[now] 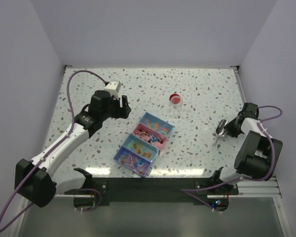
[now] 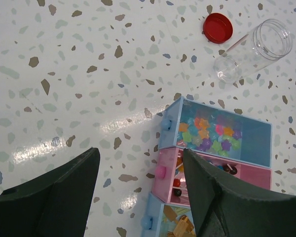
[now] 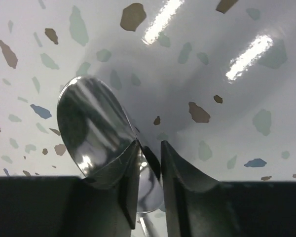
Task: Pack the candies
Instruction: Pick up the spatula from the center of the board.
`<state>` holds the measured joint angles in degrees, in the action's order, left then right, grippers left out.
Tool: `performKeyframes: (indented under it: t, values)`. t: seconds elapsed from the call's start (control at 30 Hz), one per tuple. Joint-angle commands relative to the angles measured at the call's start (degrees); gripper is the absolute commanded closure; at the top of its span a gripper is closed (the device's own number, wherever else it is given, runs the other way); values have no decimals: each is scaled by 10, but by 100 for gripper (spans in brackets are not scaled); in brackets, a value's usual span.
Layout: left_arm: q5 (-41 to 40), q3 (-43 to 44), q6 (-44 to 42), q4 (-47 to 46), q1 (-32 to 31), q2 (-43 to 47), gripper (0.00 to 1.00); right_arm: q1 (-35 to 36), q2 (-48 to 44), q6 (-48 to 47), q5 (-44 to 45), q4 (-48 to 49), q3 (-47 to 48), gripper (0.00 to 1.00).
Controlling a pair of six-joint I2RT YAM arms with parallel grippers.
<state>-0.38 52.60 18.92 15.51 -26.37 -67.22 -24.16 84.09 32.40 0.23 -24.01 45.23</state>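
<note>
Top external view, widest thing first: speckled table (image 1: pixel 197 84), white walls on three sides.

Next, left arm (image 1: pixel 69 138), stretched from 7 o'clock toward the middle. Ends in the left gripper (image 1: pixel 125 106), at 10 o'clock of the tray (image 1: pixel 119 156) and apart from it. From the left wrist: jaws spread wide, nothing held, tabletop and part of the tray seen between the fingers (image 2: pixel 54 197).

Right arm (image 1: pixel 254 148), folded at 4 o'clock of the table. Carries the right gripper (image 1: pixel 221 129) at 3 o'clock of the tray, well apart from it, close to the tabletop. From the right wrist: jaws drawn to a narrow slot, with the side rim of a metal scoop's bowl in that slot and the rest of the bowl sticking out toward 11 o'clock. Cannot tell whether pinched firmly or only bracketed.

Then the tray, mid-table: four drawer-like compartments in a row from 7 to 1 o'clock, coloured blue, blue, pink, blue.

Clear jar (image 2: pixel 251 49) at 1 o'clock of the tray, apart from it, mouth uncovered. Standing upright.

Round red lid (image 2: pixel 217 27) near the jar, at its 10 o'clock in the left wrist view, flat on the table.

Smallest: the candies (image 2: pixel 207 133), mixed colours, lying in all four compartments.
</note>
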Motion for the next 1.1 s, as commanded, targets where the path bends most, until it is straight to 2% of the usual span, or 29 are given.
performKeyframes:
  t: [0.0,0.03,0.1,0.2,0.33,0.47,0.6,0.77,1.07]
  values:
    - [6,4,-9,-17,1,-1,27,-2,8,-17,-37,39,8,75]
    - [6,7,-10,-15,0,-4,27,-2,9,-19,-45,41,6,81]
    - [6,11,-13,-15,1,-10,27,-1,8,-23,-52,50,0,87]
    - [6,15,-14,-19,1,-14,27,2,8,-33,-60,51,-3,100]
    - [14,22,-16,-21,1,-26,27,26,-18,-60,-44,34,13,100]
    - [49,41,-20,-23,0,-48,27,72,-38,-88,-18,-25,56,100]
    - [83,77,-26,-21,1,-73,27,159,-64,-132,-4,-70,99,100]
    - [145,129,-47,0,0,-114,27,243,-132,-217,-81,-78,105,100]
    - [233,184,-49,28,0,-179,29,420,-121,-347,-192,-109,174,100]
